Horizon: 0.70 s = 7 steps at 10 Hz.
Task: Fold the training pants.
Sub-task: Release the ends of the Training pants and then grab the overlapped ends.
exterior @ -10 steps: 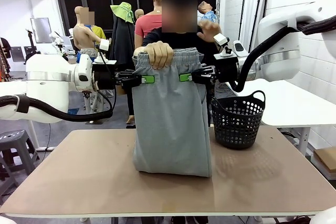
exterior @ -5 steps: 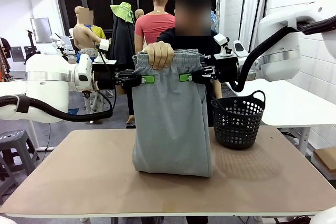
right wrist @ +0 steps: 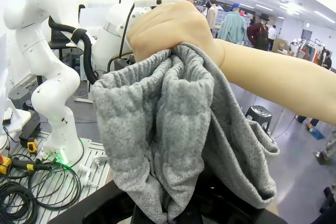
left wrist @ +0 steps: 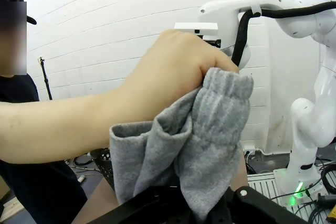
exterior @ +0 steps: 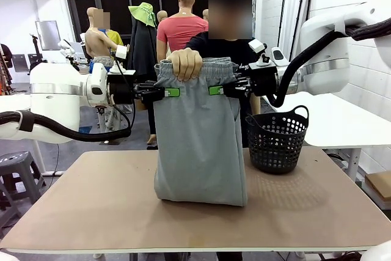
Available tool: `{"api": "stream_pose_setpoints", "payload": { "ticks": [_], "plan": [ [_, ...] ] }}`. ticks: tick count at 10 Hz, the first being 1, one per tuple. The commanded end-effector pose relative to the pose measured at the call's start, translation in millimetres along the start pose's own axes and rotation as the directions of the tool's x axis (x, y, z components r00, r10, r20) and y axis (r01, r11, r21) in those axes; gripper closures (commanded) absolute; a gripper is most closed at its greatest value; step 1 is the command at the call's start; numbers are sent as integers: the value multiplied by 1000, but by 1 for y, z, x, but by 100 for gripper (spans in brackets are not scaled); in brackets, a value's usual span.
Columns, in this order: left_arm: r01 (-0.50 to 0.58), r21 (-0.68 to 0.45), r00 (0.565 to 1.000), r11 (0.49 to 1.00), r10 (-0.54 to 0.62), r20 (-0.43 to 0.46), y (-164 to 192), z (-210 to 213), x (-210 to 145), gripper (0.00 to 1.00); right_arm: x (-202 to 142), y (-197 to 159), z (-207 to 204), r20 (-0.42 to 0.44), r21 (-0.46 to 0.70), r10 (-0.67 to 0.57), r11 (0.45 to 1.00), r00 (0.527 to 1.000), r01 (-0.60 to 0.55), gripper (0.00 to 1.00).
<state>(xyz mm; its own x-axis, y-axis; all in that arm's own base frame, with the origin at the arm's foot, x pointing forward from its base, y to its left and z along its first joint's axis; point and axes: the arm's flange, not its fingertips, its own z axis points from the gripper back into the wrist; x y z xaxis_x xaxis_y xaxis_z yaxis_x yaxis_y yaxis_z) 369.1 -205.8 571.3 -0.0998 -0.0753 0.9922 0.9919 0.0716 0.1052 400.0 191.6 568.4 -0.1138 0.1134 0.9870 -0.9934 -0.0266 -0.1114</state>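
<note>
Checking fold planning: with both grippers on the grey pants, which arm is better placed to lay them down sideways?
Probably left: the left gripper and right gripper both clamp the training pants, but the black basket stands beside them below the right one.

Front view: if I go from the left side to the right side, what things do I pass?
left arm → left gripper, pinching the cloth → training pants, hanging down → right gripper, pinching too → black basket
</note>
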Motion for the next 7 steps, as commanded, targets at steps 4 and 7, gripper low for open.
{"api": "stream_pose_setpoints", "payload": {
  "ticks": [4, 7],
  "plan": [
    [0, 0, 1000, 1000, 0, 0, 0, 0, 0, 100, 0, 0, 0, 0, 0, 0, 1000, 1000, 0, 100],
    [-20, 17, 1000, 1000, 20, -10, -7, 3, 0, 48, 1, -2, 0, -5, -11, -32, 999, 999, 32, 44]
  ]
}}
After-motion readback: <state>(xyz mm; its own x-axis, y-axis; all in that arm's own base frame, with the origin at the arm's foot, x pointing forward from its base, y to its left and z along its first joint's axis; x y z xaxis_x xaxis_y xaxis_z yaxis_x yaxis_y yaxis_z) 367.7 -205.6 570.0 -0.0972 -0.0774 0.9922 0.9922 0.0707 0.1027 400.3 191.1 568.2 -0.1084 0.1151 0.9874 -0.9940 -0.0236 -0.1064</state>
